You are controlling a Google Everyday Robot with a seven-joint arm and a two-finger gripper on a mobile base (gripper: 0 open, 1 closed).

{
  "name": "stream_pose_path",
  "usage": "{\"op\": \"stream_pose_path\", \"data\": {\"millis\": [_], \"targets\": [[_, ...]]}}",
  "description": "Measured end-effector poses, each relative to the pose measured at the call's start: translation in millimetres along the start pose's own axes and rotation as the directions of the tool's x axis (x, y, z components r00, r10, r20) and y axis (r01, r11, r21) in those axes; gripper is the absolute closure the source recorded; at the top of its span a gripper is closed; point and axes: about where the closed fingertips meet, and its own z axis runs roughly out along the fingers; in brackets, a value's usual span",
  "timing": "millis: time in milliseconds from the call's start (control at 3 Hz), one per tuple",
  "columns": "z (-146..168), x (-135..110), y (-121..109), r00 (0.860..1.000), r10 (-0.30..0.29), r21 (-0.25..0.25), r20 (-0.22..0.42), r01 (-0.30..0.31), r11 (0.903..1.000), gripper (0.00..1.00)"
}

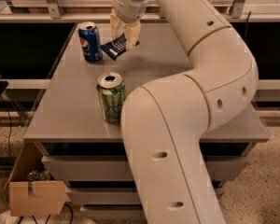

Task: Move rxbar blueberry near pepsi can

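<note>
The arm (200,92) is covered in a smooth, matte cream-white shell. It is built from thick, rounded tubular segments, joined by bulky curved housings. Thin dark seam lines are seen where the segments meet. Small dark oval recesses are set at intervals along the shell, on both the lower and the upper segments. The wrist is formed as a narrower white collar with stepped rings. The gripper (124,35), found over the far end of the tabletop (74,111), is fitted with pale yellowish-tan fingers (133,31).
</note>
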Motion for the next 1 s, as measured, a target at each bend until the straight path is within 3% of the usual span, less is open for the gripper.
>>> {"op": "stream_pose_path", "data": {"millis": [1000], "targets": [[14, 18, 3, 0.990, 0.137, -0.022, -0.034, -0.138, 0.9902, 0.13]]}}
